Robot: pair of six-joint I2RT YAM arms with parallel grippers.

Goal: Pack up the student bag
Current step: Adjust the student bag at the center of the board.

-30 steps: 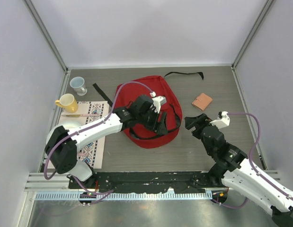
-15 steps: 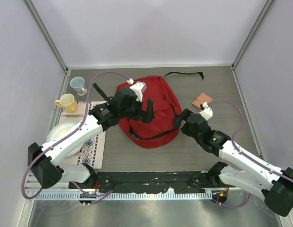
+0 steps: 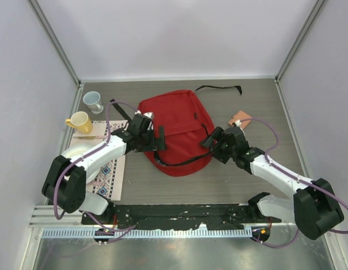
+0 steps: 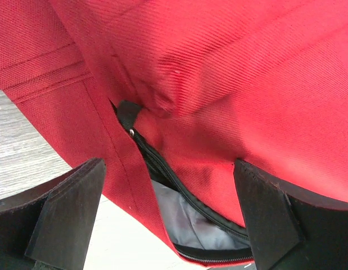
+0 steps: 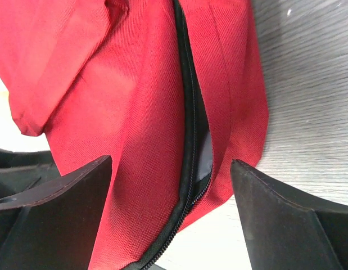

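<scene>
The student bag (image 3: 179, 121), a red backpack with black zipper trim, lies flat in the middle of the table. My left gripper (image 3: 159, 139) is at its left edge and stands open. In the left wrist view the left gripper (image 4: 171, 222) straddles the bag's (image 4: 218, 73) partly open black zipper (image 4: 162, 169), where grey lining (image 4: 179, 216) shows. At the bag's right edge my right gripper (image 3: 211, 138) is open too. The right wrist view has that gripper (image 5: 174, 219) spread around the bag's (image 5: 106, 84) edge and its zipper (image 5: 189, 140). Neither gripper holds anything.
A pale blue mug (image 3: 93, 101) and a yellow mug (image 3: 79, 122) stand at the far left by a patterned mat (image 3: 111, 169). A small brown book (image 3: 240, 118) lies right of the bag. A loose black strap (image 3: 218, 88) lies at the back.
The left gripper has come off the top of the bag to its left edge and opened. The right arm has swung left to the bag's right edge with its jaws wider.
</scene>
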